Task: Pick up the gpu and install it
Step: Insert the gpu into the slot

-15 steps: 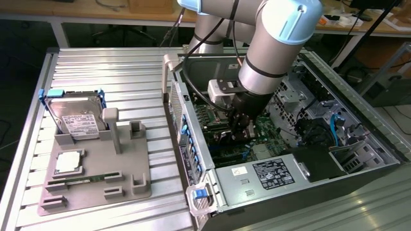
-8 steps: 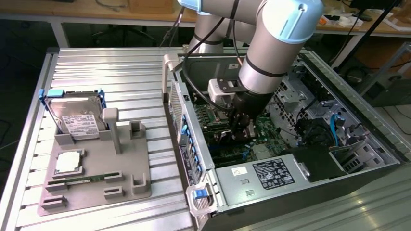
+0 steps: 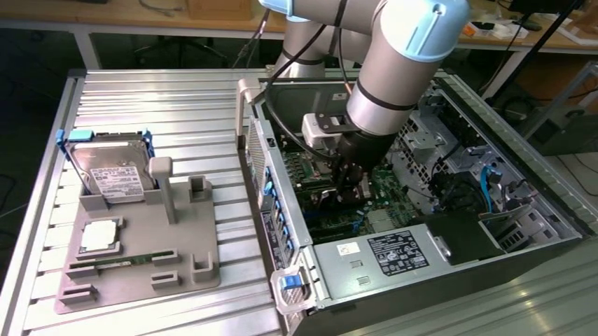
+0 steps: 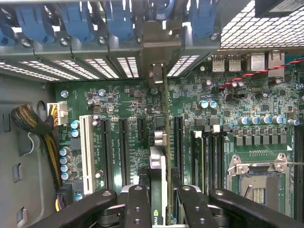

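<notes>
The gpu (image 4: 158, 159) stands edge-on between my fingers, a thin dark card with silvery trim. Its metal bracket end (image 4: 156, 72) reaches the rear slot openings of the computer case. It is lined up along a long black expansion slot on the green motherboard (image 4: 128, 95); whether it is seated I cannot tell. My gripper (image 4: 159, 194) is shut on the gpu, with black fingers (image 4: 135, 204) on both sides of it. In the exterior view my gripper (image 3: 351, 183) is down inside the open case (image 3: 421, 259), over the motherboard.
On the exterior view's left, a grey fixture (image 3: 140, 280) holds a hard drive (image 3: 112, 171), a CPU (image 3: 101, 236) and a green memory stick (image 3: 126, 260). Inside the case are memory modules (image 4: 204, 152), a CPU socket (image 4: 259, 178), cables (image 4: 35, 123) and blue slot latches (image 4: 118, 21).
</notes>
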You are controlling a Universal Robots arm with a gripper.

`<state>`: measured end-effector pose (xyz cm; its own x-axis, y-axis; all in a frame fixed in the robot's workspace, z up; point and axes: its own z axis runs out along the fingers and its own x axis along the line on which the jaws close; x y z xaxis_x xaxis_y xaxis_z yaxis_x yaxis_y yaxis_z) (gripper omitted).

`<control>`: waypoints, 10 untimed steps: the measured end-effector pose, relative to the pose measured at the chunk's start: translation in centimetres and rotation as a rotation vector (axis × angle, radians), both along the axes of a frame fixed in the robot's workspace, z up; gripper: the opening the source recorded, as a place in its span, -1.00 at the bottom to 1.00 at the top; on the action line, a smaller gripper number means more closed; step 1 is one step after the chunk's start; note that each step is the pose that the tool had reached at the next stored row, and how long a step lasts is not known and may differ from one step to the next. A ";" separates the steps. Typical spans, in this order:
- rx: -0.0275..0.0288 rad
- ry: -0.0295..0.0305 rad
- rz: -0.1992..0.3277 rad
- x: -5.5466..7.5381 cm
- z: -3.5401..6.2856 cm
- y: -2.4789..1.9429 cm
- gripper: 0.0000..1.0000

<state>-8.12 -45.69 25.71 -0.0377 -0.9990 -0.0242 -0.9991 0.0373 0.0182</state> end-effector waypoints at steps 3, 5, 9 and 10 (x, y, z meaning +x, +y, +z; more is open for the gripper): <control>-0.0001 0.0000 0.000 0.0 -0.01 0.08 -0.47; 0.0000 -0.0001 0.000 0.0 -0.02 0.20 -0.47; -0.0001 0.0000 0.000 0.0 -0.08 0.24 -0.47; 0.0000 -0.0001 0.000 0.0 -0.11 0.24 -0.47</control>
